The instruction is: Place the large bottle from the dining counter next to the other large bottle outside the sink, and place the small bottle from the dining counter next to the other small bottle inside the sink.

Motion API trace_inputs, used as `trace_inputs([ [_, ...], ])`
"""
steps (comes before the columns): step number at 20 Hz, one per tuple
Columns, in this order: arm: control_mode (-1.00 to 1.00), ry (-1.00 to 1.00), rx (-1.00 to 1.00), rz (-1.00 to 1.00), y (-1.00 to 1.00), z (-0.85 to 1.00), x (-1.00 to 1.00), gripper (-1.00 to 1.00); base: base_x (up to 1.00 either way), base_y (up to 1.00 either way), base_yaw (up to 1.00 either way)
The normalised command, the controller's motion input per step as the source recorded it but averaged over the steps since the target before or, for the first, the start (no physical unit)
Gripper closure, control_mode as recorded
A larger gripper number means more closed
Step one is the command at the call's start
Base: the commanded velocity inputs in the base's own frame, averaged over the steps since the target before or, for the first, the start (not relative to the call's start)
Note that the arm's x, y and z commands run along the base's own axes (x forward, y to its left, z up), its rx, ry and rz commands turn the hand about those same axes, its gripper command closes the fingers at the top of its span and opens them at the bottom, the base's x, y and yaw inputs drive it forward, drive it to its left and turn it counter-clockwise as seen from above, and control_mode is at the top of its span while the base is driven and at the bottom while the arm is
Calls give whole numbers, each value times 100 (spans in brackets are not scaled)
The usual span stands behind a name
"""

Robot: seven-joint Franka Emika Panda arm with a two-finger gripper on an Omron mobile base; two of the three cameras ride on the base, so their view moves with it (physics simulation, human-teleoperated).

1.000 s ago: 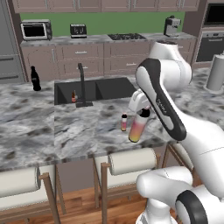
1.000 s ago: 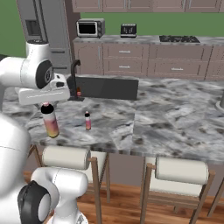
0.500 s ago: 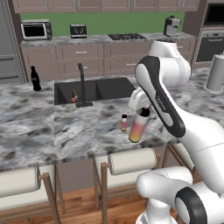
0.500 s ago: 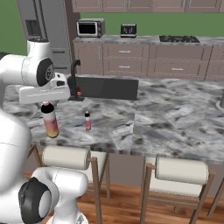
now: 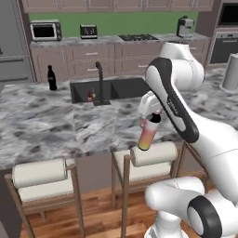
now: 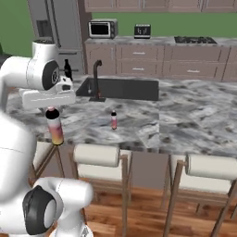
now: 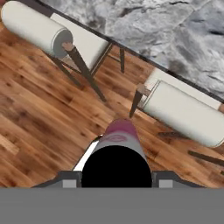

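the gripper (image 5: 152,117) is clamped on the large bottle (image 5: 147,134), which is gripped at its dark cap and hangs upright below the hand. the same bottle (image 6: 55,126) is seen lifted off the dining counter (image 6: 194,115), out past its front edge and over the stools. in the hand view the dark cap and the pink body of the bottle (image 7: 118,153) are seen between the fingertips (image 7: 66,180), with the wooden floor (image 7: 39,113) and two stool backs (image 7: 37,28) below.

the small bottle (image 6: 114,120) is seen standing upright on the worktop, near the front edge and in front of the sink (image 6: 125,88). in the left base view it cannot be made out behind the arm.

the sink (image 5: 116,88) is set into the worktop at its far side, with a dark faucet (image 5: 99,81) at its front rim. a small red-topped bottle (image 5: 89,96) is seen inside the basin, just beside the faucet. a large dark bottle (image 5: 51,78) stands upright on the worktop outside the sink, toward the far left corner; the same bottle (image 6: 67,69) is partly hidden by the arm in the right base view.
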Motion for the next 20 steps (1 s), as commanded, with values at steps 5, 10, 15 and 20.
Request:
trace_inputs([
  [5,100,0,0,0,0,0,0,100,-37,100,-1],
  [10,100,0,0,0,0,0,0,100,-1,100,-11],
  [15,100,0,0,0,0,0,0,100,0,100,-20],
  [20,100,0,0,0,0,0,0,100,0,100,-24],
])
